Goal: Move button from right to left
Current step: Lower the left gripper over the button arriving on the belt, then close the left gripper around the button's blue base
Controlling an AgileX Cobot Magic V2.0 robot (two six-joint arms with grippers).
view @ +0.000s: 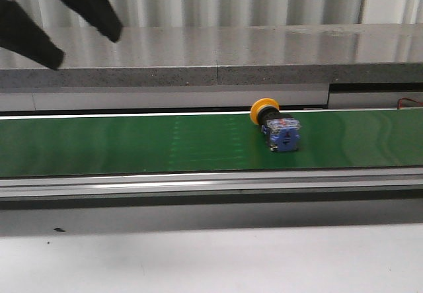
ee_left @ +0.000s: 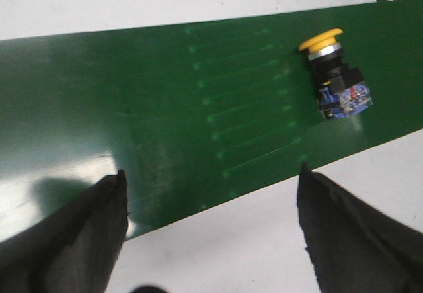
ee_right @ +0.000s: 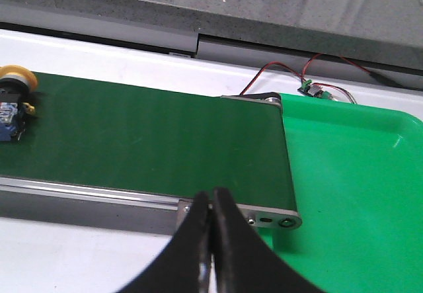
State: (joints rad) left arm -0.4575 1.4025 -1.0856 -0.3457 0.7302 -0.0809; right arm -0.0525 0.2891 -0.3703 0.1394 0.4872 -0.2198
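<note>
The button (view: 276,125) lies on its side on the green conveyor belt (view: 132,144), right of the belt's middle, yellow cap toward the back, blue base toward the front. It also shows in the left wrist view (ee_left: 335,75) and at the edge of the right wrist view (ee_right: 13,102). My left gripper (view: 63,15) hangs high at the upper left, open and empty; in its wrist view (ee_left: 211,194) the fingers (ee_left: 79,233) stand wide apart, well away from the button. My right gripper (ee_right: 212,204) is shut and empty near the belt's right end.
A green tray (ee_right: 357,194) sits beside the belt's right end, past the metal roller bracket (ee_right: 264,217). Red and black wires (ee_right: 297,75) run behind it. A grey stone ledge (view: 218,55) runs behind the conveyor. White table surface (view: 211,260) lies in front.
</note>
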